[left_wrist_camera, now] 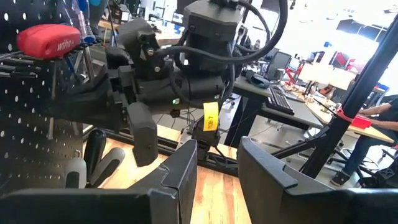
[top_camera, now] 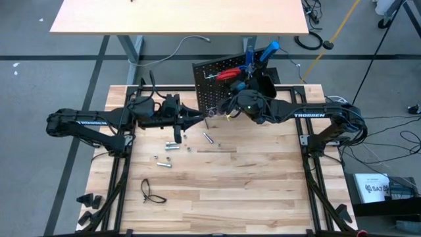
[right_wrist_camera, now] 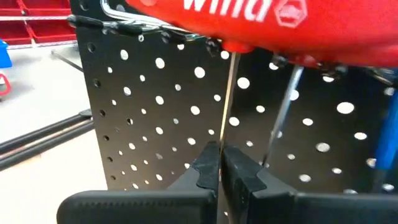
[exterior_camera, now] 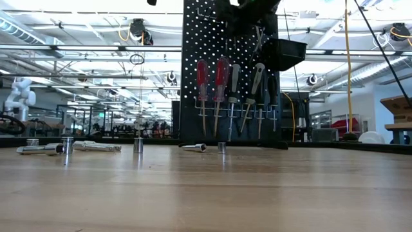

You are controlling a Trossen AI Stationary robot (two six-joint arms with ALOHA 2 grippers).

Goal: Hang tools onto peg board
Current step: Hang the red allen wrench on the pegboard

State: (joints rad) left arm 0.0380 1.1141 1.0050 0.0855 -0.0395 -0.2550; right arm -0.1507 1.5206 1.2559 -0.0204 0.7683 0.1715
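The black peg board stands upright at the table's far side. Two red-handled screwdrivers and several grey-handled tools hang in its rail, and a black bin sits at its upper right. High on the board is a red handle. My right gripper is shut, close before the board, just under that handle. My left gripper stands open to the left of it, level, with nothing between its fingers. Silver bits lie on the table. My right gripper points level at the board's front. A thin silver rod rises from the seam between its shut fingertips to the underside of the red handle. I cannot tell whether the fingers pinch the rod or it stands behind them.
More silver bits lie on the wood in front of the board. A black cord loop lies near the front left. Blue handles stick up in front of the board, near its top right. A second table stands beyond.
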